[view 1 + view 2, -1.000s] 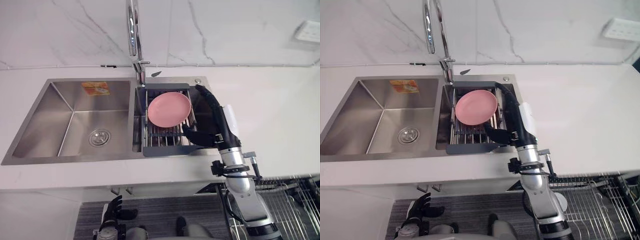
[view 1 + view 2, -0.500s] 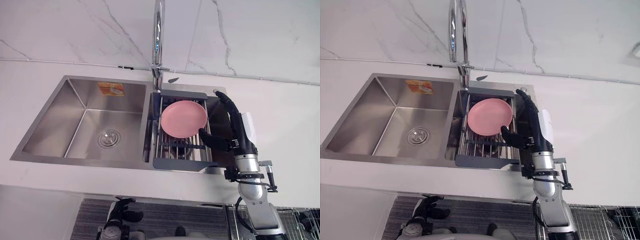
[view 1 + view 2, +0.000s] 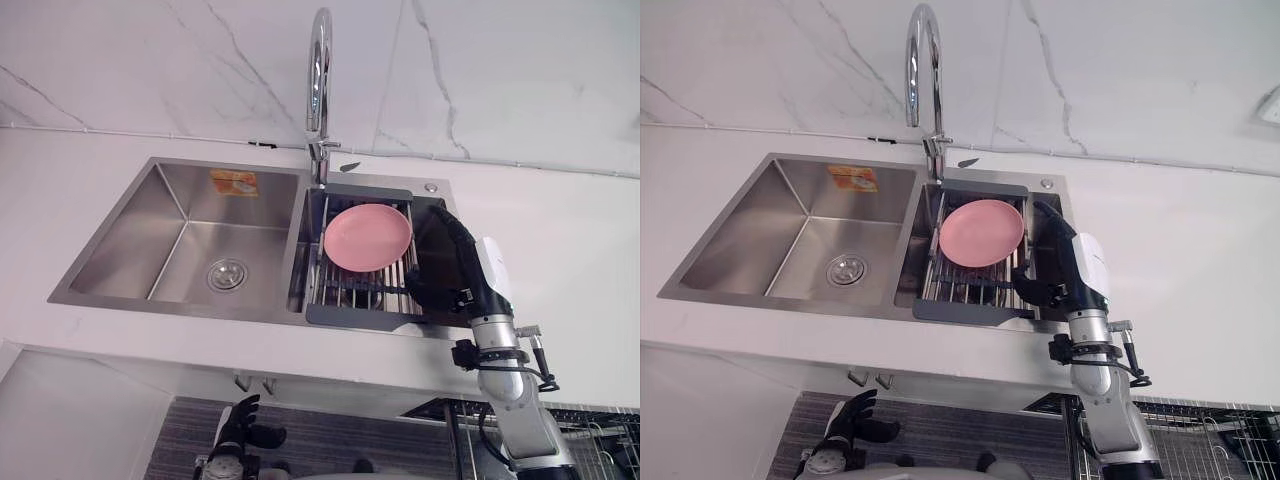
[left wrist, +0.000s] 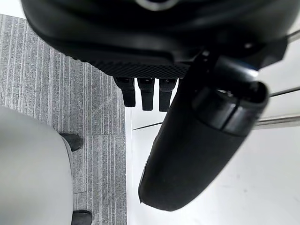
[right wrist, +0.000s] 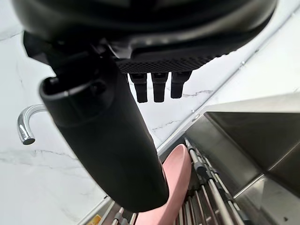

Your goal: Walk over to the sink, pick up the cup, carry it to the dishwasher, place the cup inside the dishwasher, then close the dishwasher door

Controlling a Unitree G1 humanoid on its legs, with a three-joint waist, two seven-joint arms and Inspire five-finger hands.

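Where the cup sits I cannot tell (perhaps behind the right hand (image 3: 458, 262)), whose straight, spread fingers reach over the dish rack (image 3: 358, 313) beside a pink plate (image 3: 367, 237). Closing blind could snag that plate. The left hand (image 3: 240, 424) hangs relaxed.

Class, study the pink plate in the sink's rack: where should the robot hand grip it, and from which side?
Pinch the pink plate at its right rim, coming in from the right and gripping across its thickness. It is thin and flat and looks tilted on the rack bars, which leaves that edge exposed. The open right robot hand sits just beside it.
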